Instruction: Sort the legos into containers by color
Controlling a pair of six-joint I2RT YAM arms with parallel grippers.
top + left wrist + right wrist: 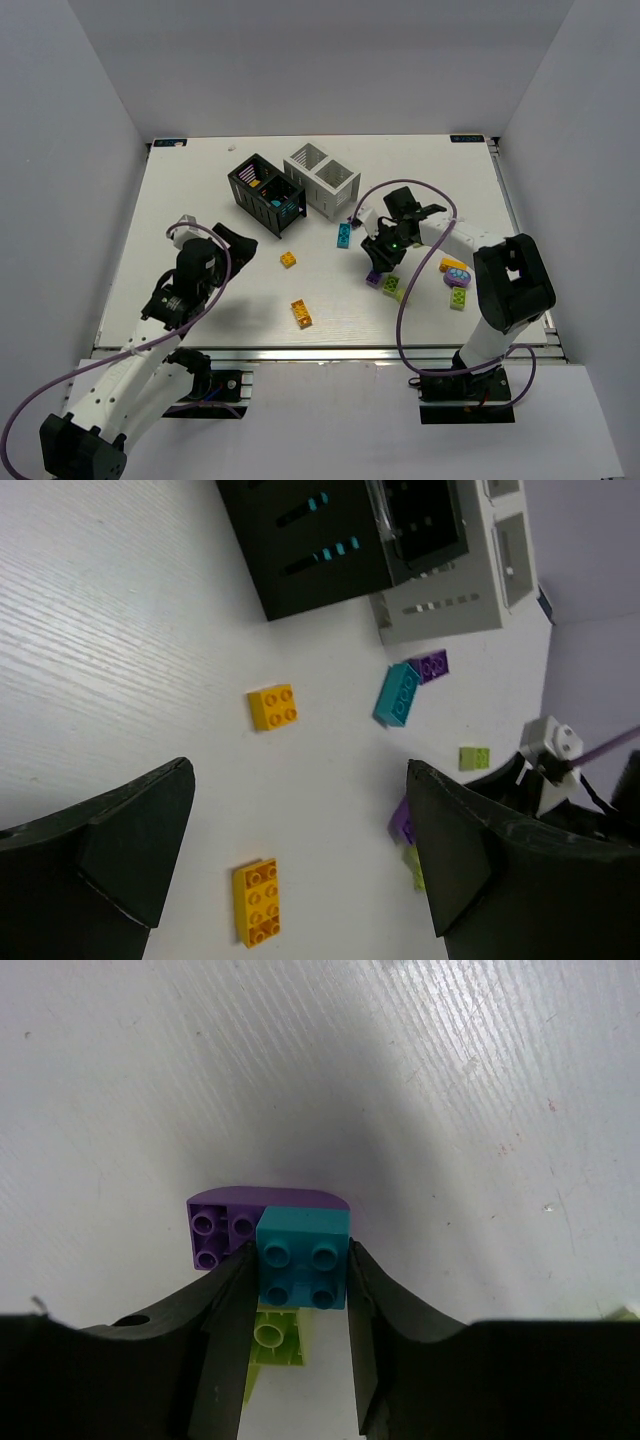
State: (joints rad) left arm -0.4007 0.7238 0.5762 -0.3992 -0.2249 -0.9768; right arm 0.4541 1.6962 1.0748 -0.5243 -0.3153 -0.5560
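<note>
My right gripper [300,1272] is shut on a teal square lego [302,1252], held right over a purple lego [220,1226] and an overturned lime lego [275,1338]. In the top view that gripper [381,262] is low over the table, right of centre. My left gripper [298,780] is open and empty high over bare table, left of an orange long lego [257,903]; it also shows in the top view [238,245]. An orange square lego [273,706], a teal lego [398,693] and a purple lego [432,665] lie loose. The black container [265,195] holds legos; the white container [322,178] stands beside it.
More legos lie at the right: a lime one [458,298] and a purple and orange cluster [455,270]. The right arm's purple cable [405,300] loops over the table. White walls enclose the table on three sides.
</note>
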